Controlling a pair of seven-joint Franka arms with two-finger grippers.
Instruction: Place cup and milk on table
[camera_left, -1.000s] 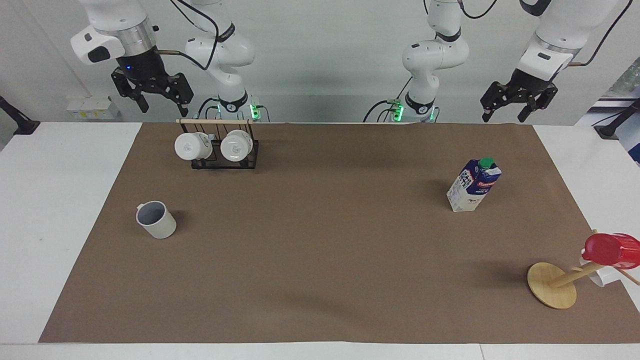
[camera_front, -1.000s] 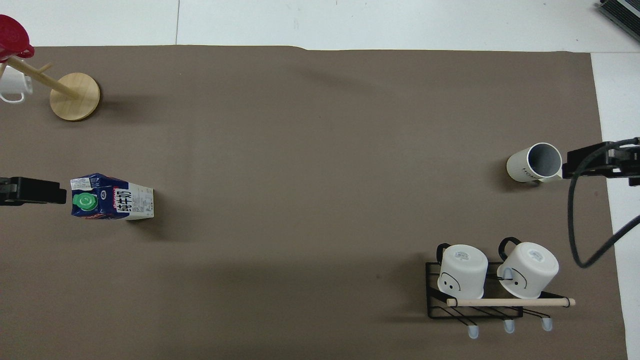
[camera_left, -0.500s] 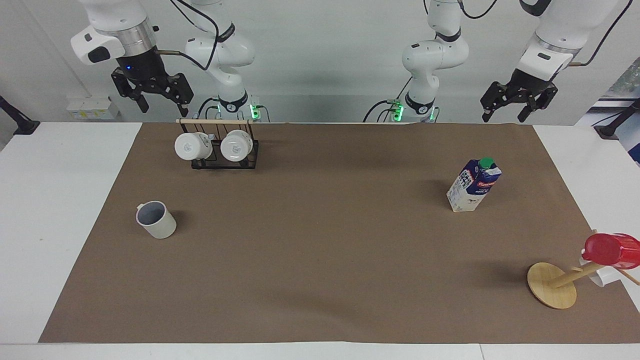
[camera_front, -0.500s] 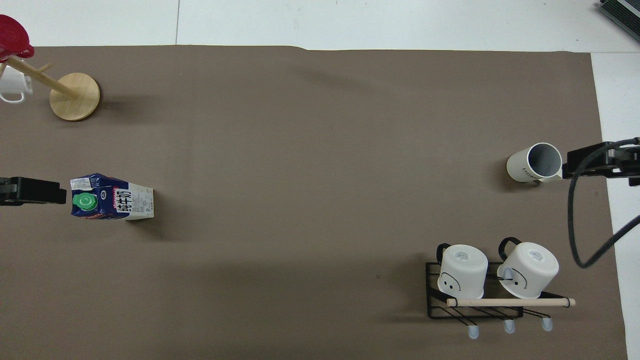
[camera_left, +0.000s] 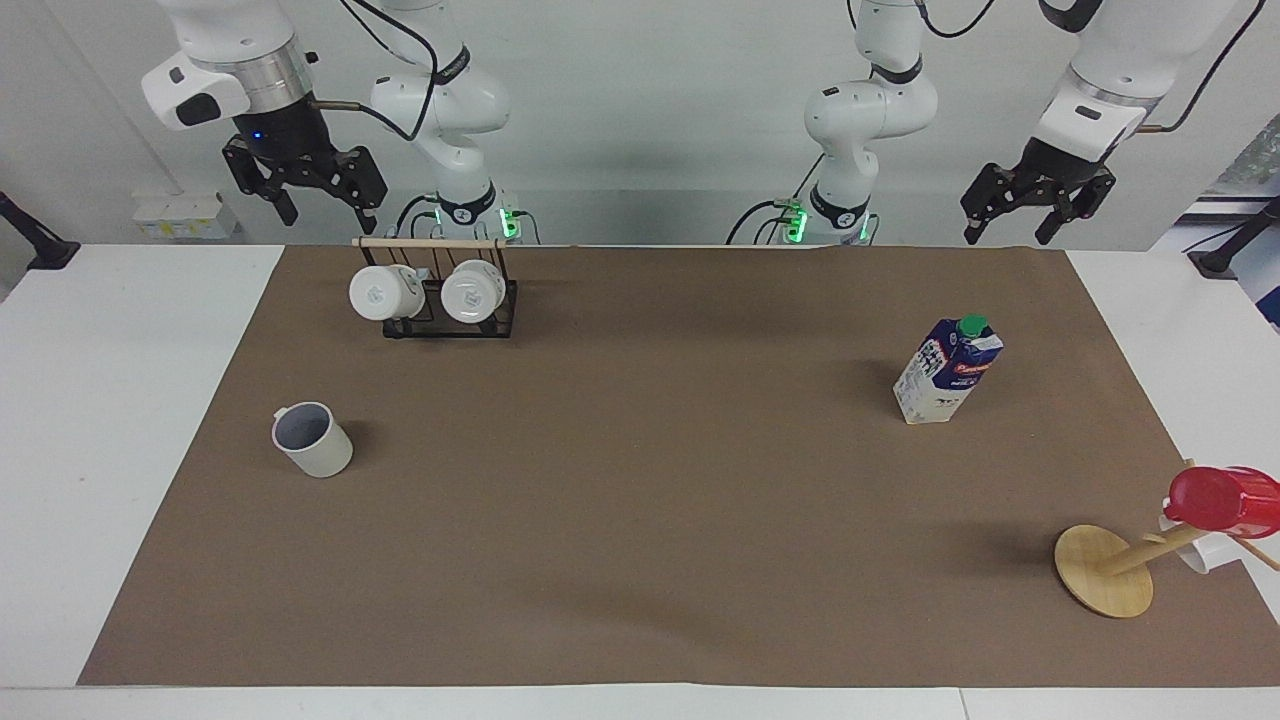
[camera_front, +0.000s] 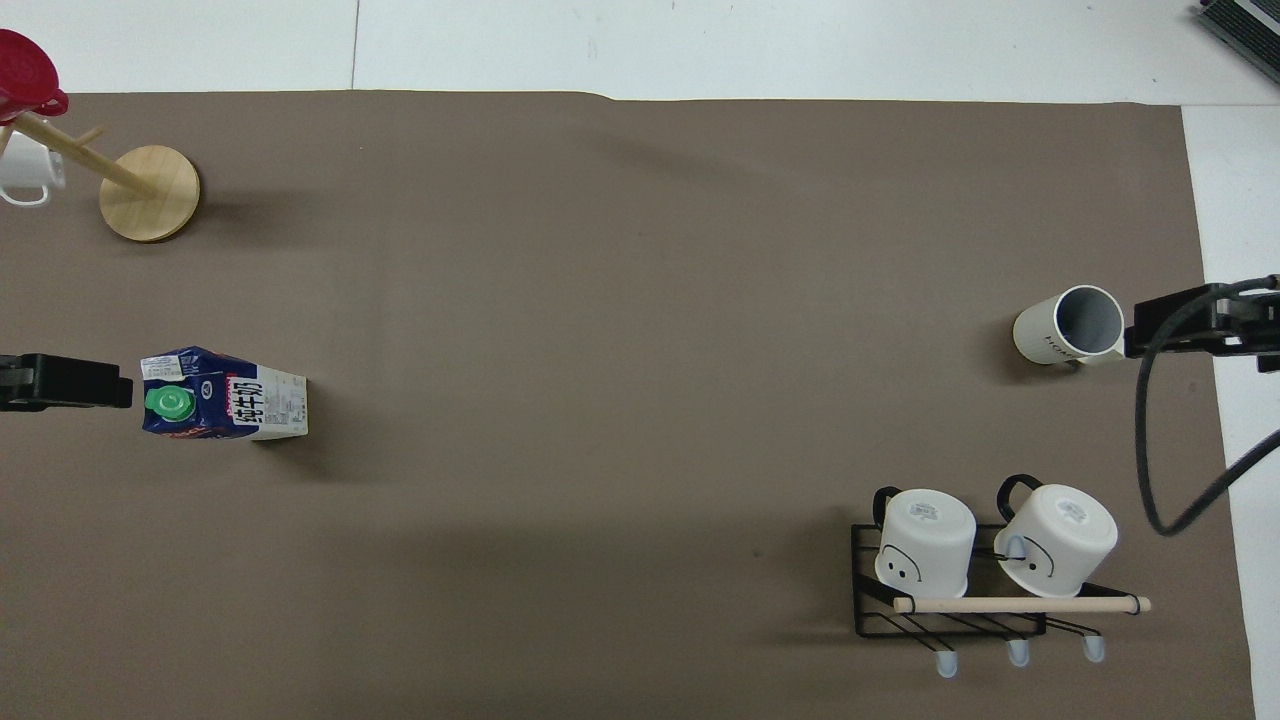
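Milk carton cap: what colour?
Green. The cap on the milk carton shows best in the overhead view.

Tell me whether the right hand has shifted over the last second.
No. In the facing view the right hand has stayed still, judged against the wooden rail of the black wire mug rack below it. It hangs open and empty.

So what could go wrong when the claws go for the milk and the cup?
The tall white and dark blue milk carton is narrow, so a sideways bump from the open left claw might topple it. The small pale grey mug stands near the brown paper sheet's edge; the open right claw could nudge it off.
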